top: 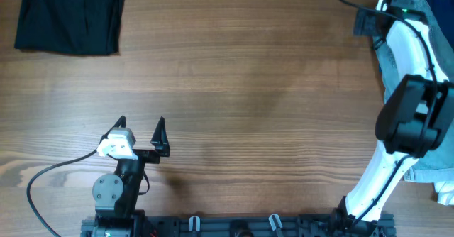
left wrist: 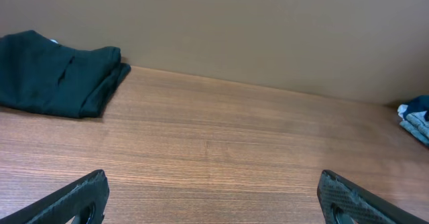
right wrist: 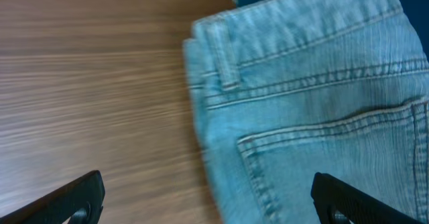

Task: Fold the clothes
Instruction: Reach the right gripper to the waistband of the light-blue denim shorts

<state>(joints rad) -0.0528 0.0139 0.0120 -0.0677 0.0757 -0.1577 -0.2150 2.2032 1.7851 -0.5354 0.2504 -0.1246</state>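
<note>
Early in the job, judging from how things lie. At the far left corner of the brown wood-grain counter: a black cloth garment, already folded into a flat, tidy rectangle, so likely counts as done.

Along the far right edge: the pale faded-blue denim shorts, lying loosely spread under the right arm, with waistband, belt loop and stitched back pocket facing up. Not yet folded, and not yet brought to the open middle of the counter.

Right end effector: hangs over the waistband corner of the shorts with both fingers spread wide and nothing between them. No grip on the denim; no contact to be made out from the wrist view.

Left end effector: sits low at the front left, near its own base and well apart from both garments. Fingers wide apart, empty, pointed across bare wood.

Beyond the shorts, at the right margin: some navy and whitish fabric, possibly more pieces waiting, though too cropped to be sure.

Left to do, by this reading: take hold of the shorts, draw them inward, flatten, fold, set aside.
</note>
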